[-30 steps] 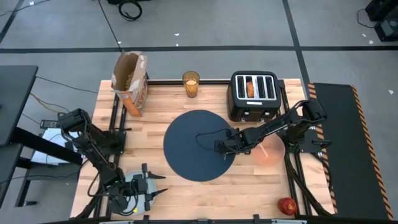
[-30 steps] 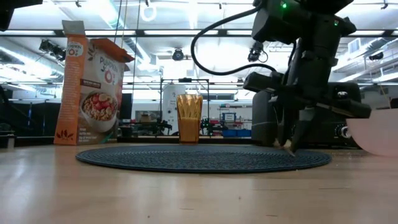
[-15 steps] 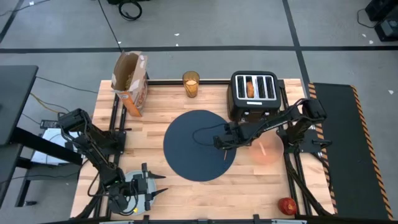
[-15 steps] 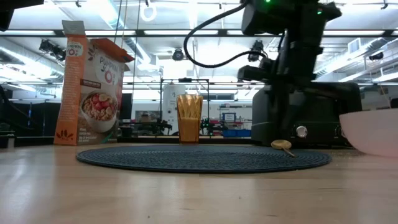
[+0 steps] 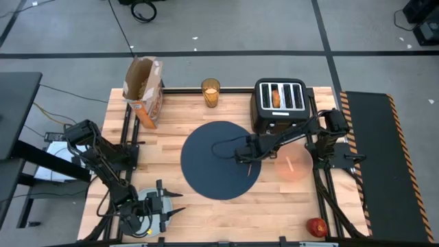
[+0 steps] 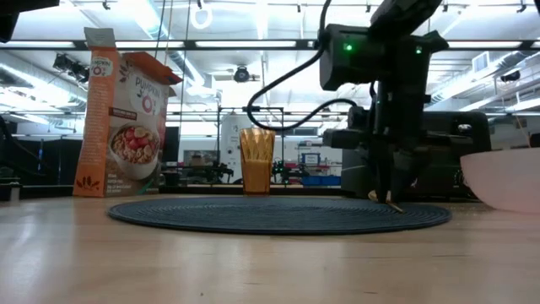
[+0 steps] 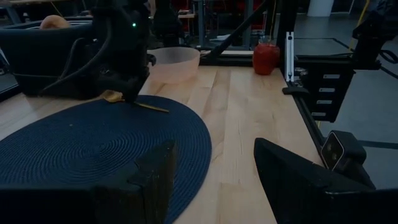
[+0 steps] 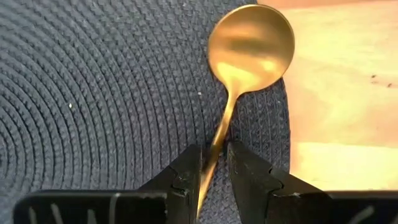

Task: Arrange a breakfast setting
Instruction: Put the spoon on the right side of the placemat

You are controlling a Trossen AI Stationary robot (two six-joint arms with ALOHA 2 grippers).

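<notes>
Since half a second ago the right gripper (image 5: 247, 155) has pulled back a little toward the toaster (image 5: 279, 104) and come down again over the gold spoon (image 8: 245, 56); its fingers (image 8: 186, 171) now sit narrowly spread on either side of the spoon's handle, close to it but not clearly clamped. The spoon lies where it did, flat on the right edge of the dark-blue mat (image 5: 219, 160), its round end at the mat's rim next to bare wood. A second ago the gripper was near the spoon on the mat, its fingers as far apart as now.

The pinkish bowl (image 5: 295, 165) stands on the table just off the mat's right edge, under the right arm's forearm. The toaster sits at the far right of the table with a slice of toast (image 5: 276, 97) in one slot, directly behind the gripper. The juice glass (image 5: 210, 92) is at the far edge near the middle, and the cereal box (image 5: 144, 82) stands at the far left corner. The apple (image 5: 315, 226) rests at the near right corner. The left gripper (image 5: 163, 206) waits at the near left corner with its fingers wide apart, over a pale plate (image 5: 140, 209).

Most of the mat is bare, and the wood along the near edge between the plate and the apple is open.
</notes>
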